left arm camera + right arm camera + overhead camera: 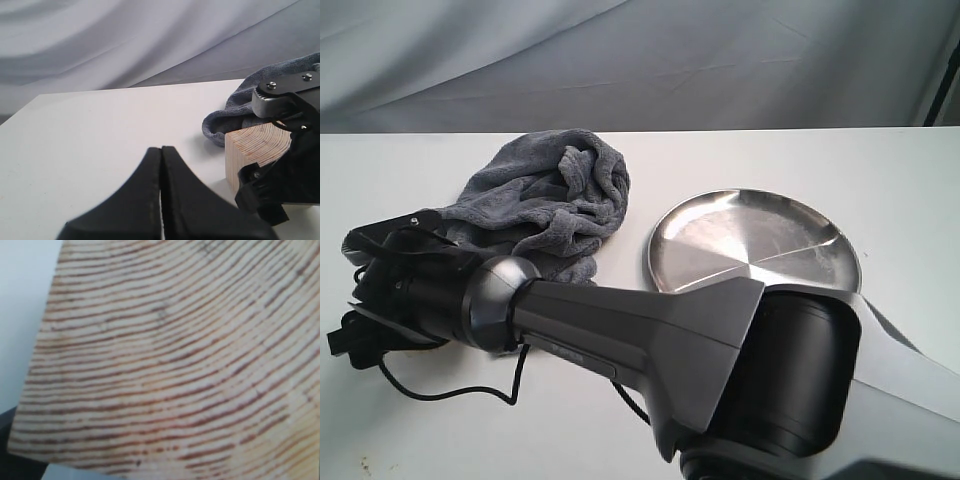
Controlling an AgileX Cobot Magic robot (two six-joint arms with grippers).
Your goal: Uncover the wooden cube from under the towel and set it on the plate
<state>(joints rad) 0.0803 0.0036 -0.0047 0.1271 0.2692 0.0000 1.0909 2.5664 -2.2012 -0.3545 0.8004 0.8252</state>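
Note:
The wooden cube (256, 146), pale with clear grain lines, sits on the white table beside the towel's edge. My right gripper (254, 146) is closing on it, with one black finger (280, 96) by one face and the other by the opposite face. The cube's grain (170, 360) fills the right wrist view. In the exterior view the right gripper (392, 290) has reached across to the far left and hides the cube. The dark grey towel (555, 198) lies bunched behind it. The shiny plate (790, 262) stands to the right. My left gripper (161, 152) is shut on nothing, a short way from the cube.
The right arm's grey forearm (650, 335) stretches across the front of the table from lower right to left, with black cables (450, 392) trailing under it. A grey fabric backdrop (640, 60) hangs behind the table's far edge.

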